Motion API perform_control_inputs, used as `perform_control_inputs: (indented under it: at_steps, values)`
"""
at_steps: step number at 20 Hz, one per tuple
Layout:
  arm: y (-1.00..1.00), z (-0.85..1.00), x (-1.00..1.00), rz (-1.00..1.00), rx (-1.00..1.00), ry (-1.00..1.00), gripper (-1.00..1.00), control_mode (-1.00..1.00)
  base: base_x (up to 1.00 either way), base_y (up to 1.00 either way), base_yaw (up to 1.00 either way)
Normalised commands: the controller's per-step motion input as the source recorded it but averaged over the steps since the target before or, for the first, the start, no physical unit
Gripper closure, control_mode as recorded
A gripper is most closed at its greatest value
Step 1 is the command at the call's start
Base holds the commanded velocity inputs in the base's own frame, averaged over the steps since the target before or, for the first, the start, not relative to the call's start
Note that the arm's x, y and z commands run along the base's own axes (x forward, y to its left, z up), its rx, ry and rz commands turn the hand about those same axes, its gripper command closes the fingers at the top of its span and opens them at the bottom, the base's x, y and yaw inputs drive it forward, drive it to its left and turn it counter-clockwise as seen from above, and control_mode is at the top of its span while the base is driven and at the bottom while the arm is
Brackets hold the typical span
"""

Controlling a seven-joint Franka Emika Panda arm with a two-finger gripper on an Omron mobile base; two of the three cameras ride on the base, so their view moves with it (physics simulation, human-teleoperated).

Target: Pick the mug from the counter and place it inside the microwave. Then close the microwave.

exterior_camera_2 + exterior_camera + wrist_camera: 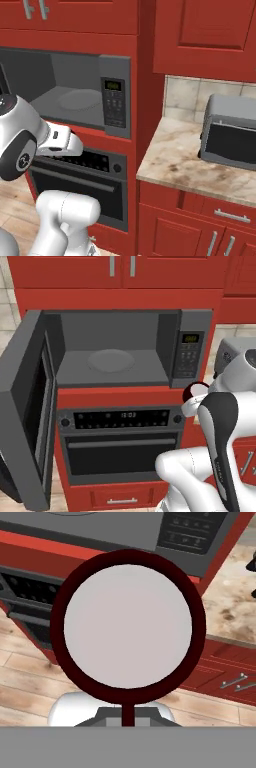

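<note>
The small round maroon mug [128,626] is gripped by the closed claw [128,714] – seemingly just right of and below the open grey microwave [112,376].

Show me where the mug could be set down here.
Free: the microwave floor, around its round plate, behind the swung-open door; also the counter left of the toaster oven. Crowded: nowhere. The gripper holds the mug.
</note>
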Motion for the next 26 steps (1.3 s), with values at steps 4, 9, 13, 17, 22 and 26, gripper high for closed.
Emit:
perform_control_inputs:
  at_steps: [4, 9, 13, 17, 22, 26]
  values:
    - [0.0, 0.0, 0.0, 0.0, 0.0, 0.0, 1.0, 1.0, 0.0, 0.38, -0.25]
    - [0.0, 0.0, 0.0, 0.0, 0.0, 0.0, 1.0, 1.0, 0.0, 0.51, -0.14]
    - [0.0, 0.0, 0.0, 0.0, 0.0, 0.0, 1.0, 1.0, 0.0, 0.59, -0.01]
    - [0.0, 0.0, 0.0, 0.0, 0.0, 0.0, 1.0, 1.0, 0.0, 0.44, 0.0]
    - [0.0, 0.0, 0.0, 0.0, 0.0, 0.0, 1.0, 1.0, 0.0, 0.41, 0.03]
    - [0.0, 0.0, 0.0, 0.0, 0.0, 0.0, 1.0, 1.0, 0.0, 0.18, 0.01]
